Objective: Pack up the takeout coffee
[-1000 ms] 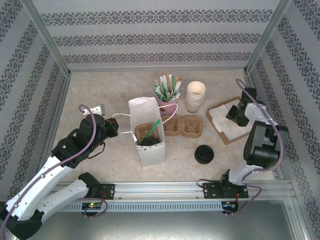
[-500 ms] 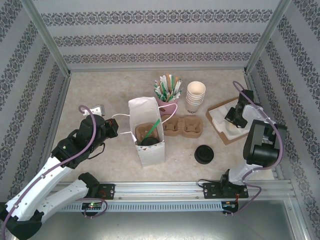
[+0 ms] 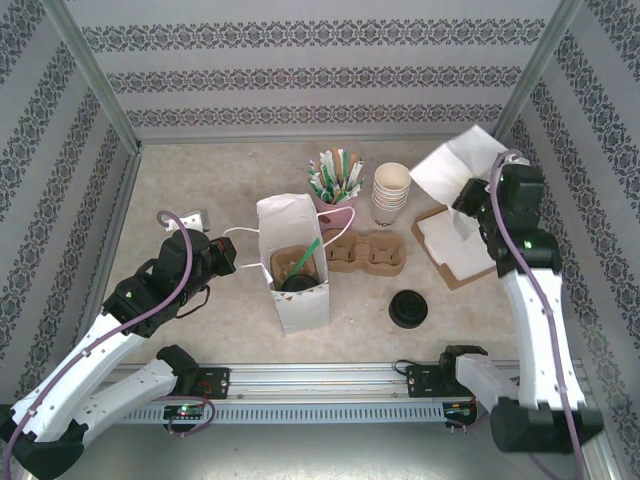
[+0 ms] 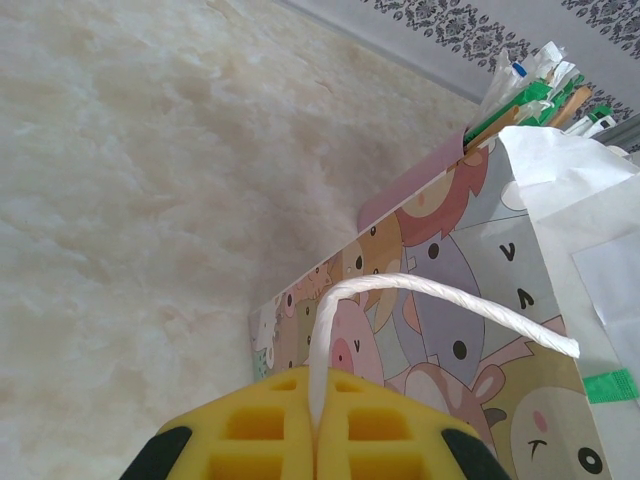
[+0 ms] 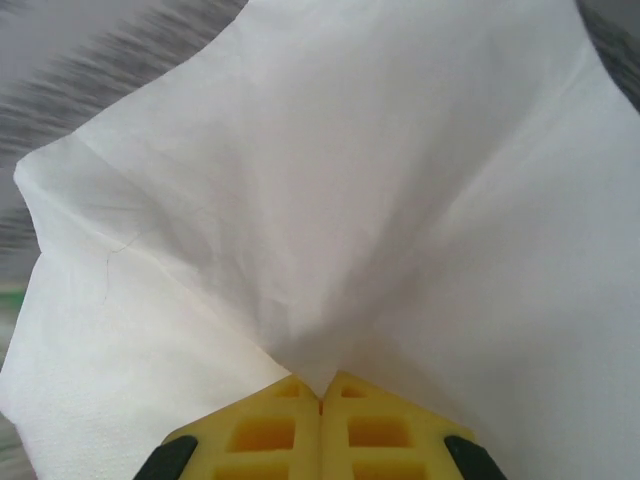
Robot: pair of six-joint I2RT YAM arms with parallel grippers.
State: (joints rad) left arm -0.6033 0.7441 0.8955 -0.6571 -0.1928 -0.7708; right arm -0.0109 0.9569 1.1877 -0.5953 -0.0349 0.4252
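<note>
We see the left fingers [image 4: 345,445] pressed together on the white cord handle [image 4: 440,288] of the paper bag [image 3: 300,305], which stands upright near the middle of the surface [image 3: 200,180]. The right fingers [image 5: 300,430] are clamped on a fold of a white napkin [image 5: 330,200], held up in the air above the napkin stack [image 3: 445,245] at the right.

Loose black lids sit on the surface just in front of the cardboard carrier [image 3: 368,255], well apart from the bag. Inside the bag we make out a dark round lid [image 3: 297,284] against a brown insert. We judge it to be a cup, though we cannot be sure.

We think several things could go wrong from here. The napkin hangs from a single pinch and fans wide, so a quick swing toward the bag could let it slip free. It could also catch on the stacked cups [image 3: 392,192] or the straws [image 3: 335,178] along the way. The left arm holds only one handle. A pull on it could tilt the bag or fold its mouth shut, and the napkin would then land outside. The right arm's path to the bag passes near the loose lids, so a low sweep could knock them away.
</note>
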